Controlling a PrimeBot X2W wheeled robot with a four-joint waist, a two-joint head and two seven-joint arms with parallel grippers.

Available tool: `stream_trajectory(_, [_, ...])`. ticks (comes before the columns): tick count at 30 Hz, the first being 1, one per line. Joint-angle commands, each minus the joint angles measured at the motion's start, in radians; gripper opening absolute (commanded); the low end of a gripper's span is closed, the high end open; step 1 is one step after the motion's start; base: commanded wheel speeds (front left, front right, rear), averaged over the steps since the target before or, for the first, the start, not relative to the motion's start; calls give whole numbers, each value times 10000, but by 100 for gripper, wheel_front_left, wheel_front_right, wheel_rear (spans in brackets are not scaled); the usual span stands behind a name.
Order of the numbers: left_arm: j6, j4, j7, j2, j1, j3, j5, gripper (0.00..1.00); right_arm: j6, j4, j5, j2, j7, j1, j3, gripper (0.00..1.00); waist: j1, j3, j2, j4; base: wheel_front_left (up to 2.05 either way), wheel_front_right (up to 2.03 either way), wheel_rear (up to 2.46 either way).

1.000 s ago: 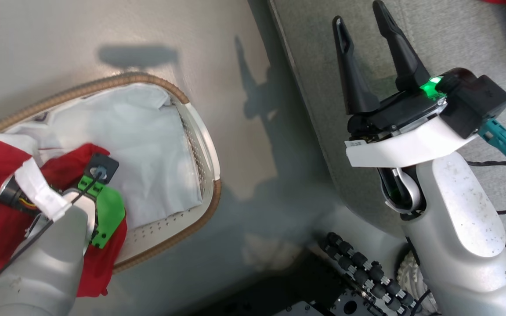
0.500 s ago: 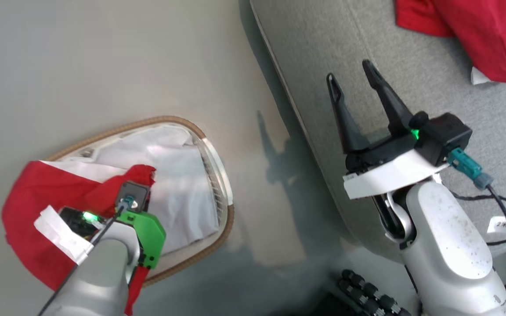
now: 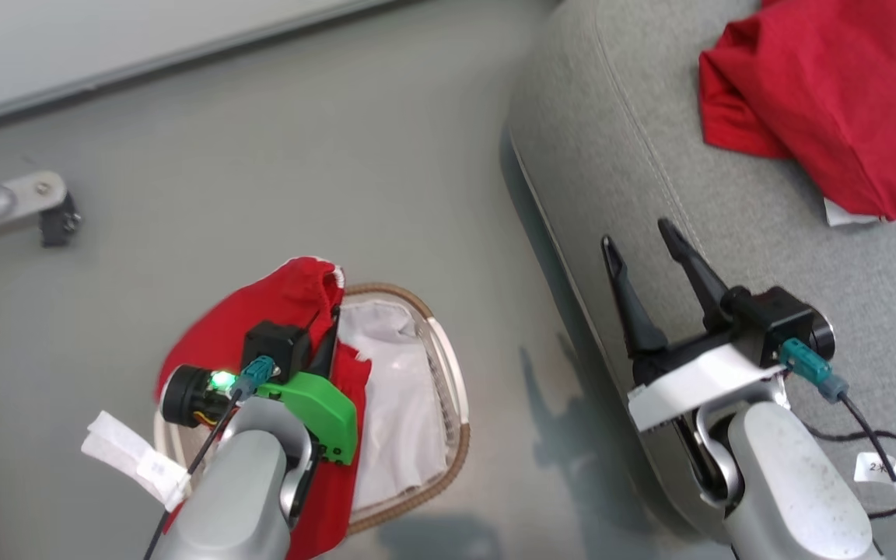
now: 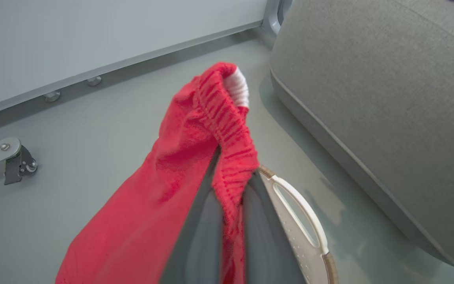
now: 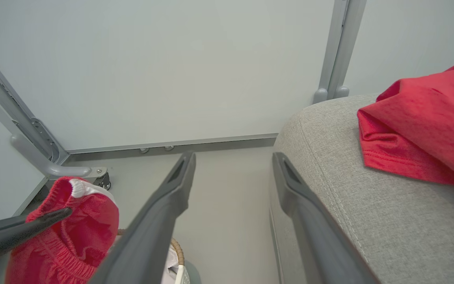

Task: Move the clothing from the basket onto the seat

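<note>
1. The left jaws are clenched on a red garment [image 4: 195, 157], pinching its ribbed, gathered edge. The cloth hangs from them above the left part of the basket [image 3: 457, 455].
2. Gripping that thick band looks deliberate. It gives the jaws something bulky to bite, so the thin fabric can trail freely below. Whether its lowest fold touches the basket cannot be told, because the forearm hides it.
3. Inside the basket the white liner [image 3: 401, 404] lies bare to the right of the hanging cloth. No other red shows there, so this is probably the last piece, though the left part of the basket is covered.
4. The right jaws are released, spread wide and empty, to the right of the basket over the nearest edge of the seat [image 3: 650, 155]. They seem parked out of the way while the left arm carries.
5. A second red garment [image 3: 813, 109] lies crumpled on the seat, well to the right of the basket and beyond it. Bare cushion between it and the basket leaves room for the held piece.
</note>
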Motion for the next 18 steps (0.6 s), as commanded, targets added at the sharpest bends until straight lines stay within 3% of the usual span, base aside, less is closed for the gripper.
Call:
stream_trajectory(1, [-41, -435, -6, -18, 322, -74, -195, 0, -12, 94, -90, -42, -48, 279, 11, 100, 0, -1254, -1, 881, 0, 0, 0])
stream_trajectory(18, [640, -4891, -8, -10, 1252, -647, -1452, 0, -12, 710, -286, -45, -48, 1385, 407, 100, 0, -2863, -1, 889, 0, 0, 0])
